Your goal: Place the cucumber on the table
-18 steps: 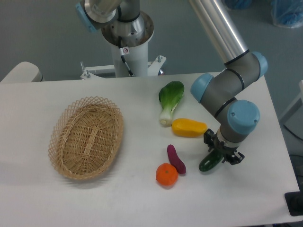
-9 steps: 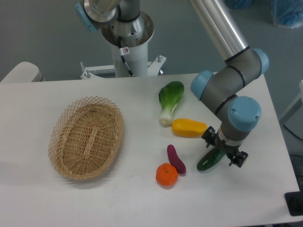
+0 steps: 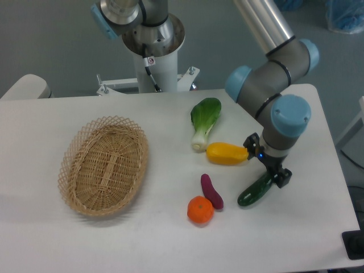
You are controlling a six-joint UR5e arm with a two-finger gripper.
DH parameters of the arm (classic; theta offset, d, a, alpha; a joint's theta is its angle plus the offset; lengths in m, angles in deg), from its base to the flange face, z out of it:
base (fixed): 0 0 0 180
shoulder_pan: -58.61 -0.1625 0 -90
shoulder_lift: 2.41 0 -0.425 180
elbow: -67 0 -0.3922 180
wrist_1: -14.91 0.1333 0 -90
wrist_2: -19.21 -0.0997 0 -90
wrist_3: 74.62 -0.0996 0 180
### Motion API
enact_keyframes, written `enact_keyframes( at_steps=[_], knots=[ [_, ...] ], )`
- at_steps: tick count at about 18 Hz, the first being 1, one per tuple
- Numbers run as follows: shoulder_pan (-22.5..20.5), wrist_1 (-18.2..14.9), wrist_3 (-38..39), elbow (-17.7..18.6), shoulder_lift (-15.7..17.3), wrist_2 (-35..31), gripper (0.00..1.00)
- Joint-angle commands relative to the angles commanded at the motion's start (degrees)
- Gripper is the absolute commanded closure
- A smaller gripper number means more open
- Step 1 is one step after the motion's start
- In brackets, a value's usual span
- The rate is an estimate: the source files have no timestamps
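**Cucumber down on the tabletop, hand open above it**

The cucumber [image 3: 256,190] lies flat on the white tabletop [image 3: 170,244], angled with its lower end toward the front and its upper end tucked under the hand [image 3: 267,166]. The hand's two dark fingers are spread apart, one up by the tip of the yellow vegetable [image 3: 227,153], the other beside the cucumber's upper end; they grip nothing, though whether that lower finger touches the cucumber is too close to call. The cucumber sits right of the purple eggplant [image 3: 211,191], with the orange fruit [image 3: 200,210] just beyond at the eggplant's front end. The bok choy [image 3: 203,120] lies behind the yellow vegetable. Well apart on the left sits the wicker basket [image 3: 74,187].
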Motion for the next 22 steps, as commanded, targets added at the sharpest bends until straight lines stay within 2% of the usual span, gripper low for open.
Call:
enact_keyframes(
  at_steps=[3, 6, 9, 17, 22],
  knots=[
    [0.8, -0.4, 1.2, -3.1, -1.0, 0.0, 0.00],
    [3.2, -4.1, 7.0, -11.0, -5.0, 0.4, 0.00],
    [6.8, -4.4, 15.1, -16.6, -8.7, -0.2, 0.00],
    [8.8, -4.0, 15.6, -18.9, -11.4, -0.4, 0.00],
    [9.0, -4.0, 13.8, -18.9, -11.5, -0.4, 0.00]
  ],
)
